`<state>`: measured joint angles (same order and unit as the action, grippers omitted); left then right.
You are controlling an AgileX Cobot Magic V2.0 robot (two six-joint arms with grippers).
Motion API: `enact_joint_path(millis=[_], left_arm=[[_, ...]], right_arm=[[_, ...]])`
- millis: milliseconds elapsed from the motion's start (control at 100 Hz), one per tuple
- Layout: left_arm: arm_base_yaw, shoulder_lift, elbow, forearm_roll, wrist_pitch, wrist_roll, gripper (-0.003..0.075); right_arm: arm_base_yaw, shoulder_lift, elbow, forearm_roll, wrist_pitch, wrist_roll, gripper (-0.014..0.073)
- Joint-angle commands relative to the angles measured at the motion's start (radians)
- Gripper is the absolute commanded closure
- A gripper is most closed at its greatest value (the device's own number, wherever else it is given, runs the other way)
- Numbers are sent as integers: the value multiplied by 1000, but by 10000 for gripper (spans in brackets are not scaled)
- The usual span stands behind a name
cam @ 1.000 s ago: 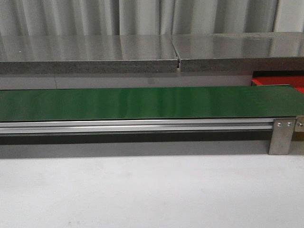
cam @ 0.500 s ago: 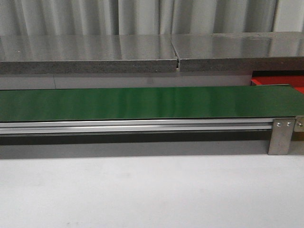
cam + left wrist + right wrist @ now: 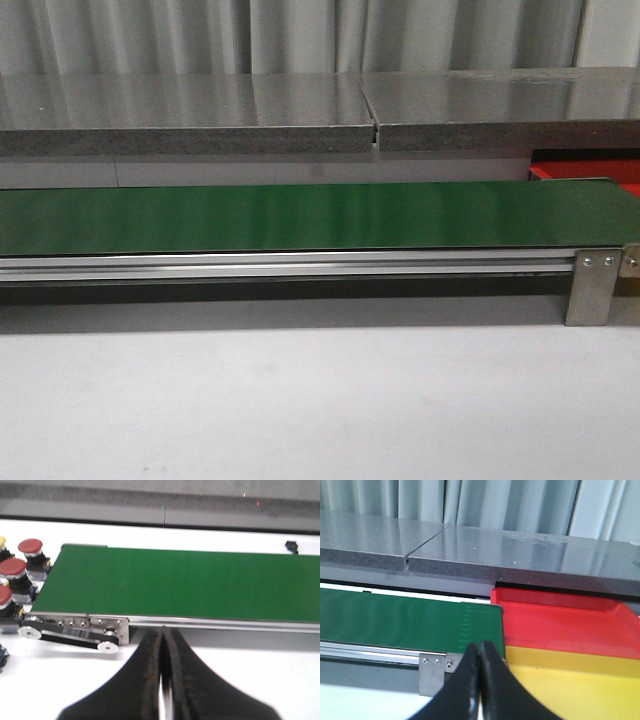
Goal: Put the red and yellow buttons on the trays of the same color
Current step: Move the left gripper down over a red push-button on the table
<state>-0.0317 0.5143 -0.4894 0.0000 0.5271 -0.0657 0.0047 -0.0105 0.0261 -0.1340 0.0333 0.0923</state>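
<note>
Green belt (image 3: 300, 215) runs the full width of the front view, its surface bare; white worktop (image 3: 300, 410) lies open before it. Three red buttons (image 3: 12, 567) stand in a row just off the belt's end in the left wrist view, the outermost cut by the frame edge; a yellow scrap (image 3: 1, 541) there is too small to identify. Red tray (image 3: 565, 622) and yellow tray (image 3: 570, 680) sit side by side, abutting the belt's other end. Left gripper (image 3: 162, 645) and right gripper (image 3: 480, 660): fingers pressed together, holding nothing.
</note>
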Motion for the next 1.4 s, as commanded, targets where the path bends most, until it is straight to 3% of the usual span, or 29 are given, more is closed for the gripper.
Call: enact_joint_path(millis=[0, 310, 690, 810, 980, 1050, 1100, 1280, 1390], left_arm=[[3, 97, -92, 0, 2, -8, 739], [3, 284, -118, -50, 40, -8, 739], [3, 322, -118, -51, 73, -8, 720], [3, 322, -118, -51, 89, -8, 570], [3, 322, -118, -51, 103, -8, 140], [3, 322, -118, -53, 103, -8, 31], [3, 322, -118, -56, 103, -8, 16], [3, 322, -118, -61, 108, -10, 70], [9, 326, -118, -10, 91, -121, 69]], right_arm=[[3, -15, -9, -12, -76, -4, 662], [3, -15, -9, -12, -76, -4, 662], [3, -15, -9, -12, -76, -4, 662], [3, -15, -9, -12, -76, -4, 662], [3, -15, -9, -12, -76, -4, 662], [3, -15, -9, -12, -76, -4, 662], [3, -15, -9, -12, -76, -4, 662], [3, -15, -9, -12, -76, -4, 662], [3, -15, -9, -12, -76, -4, 662]])
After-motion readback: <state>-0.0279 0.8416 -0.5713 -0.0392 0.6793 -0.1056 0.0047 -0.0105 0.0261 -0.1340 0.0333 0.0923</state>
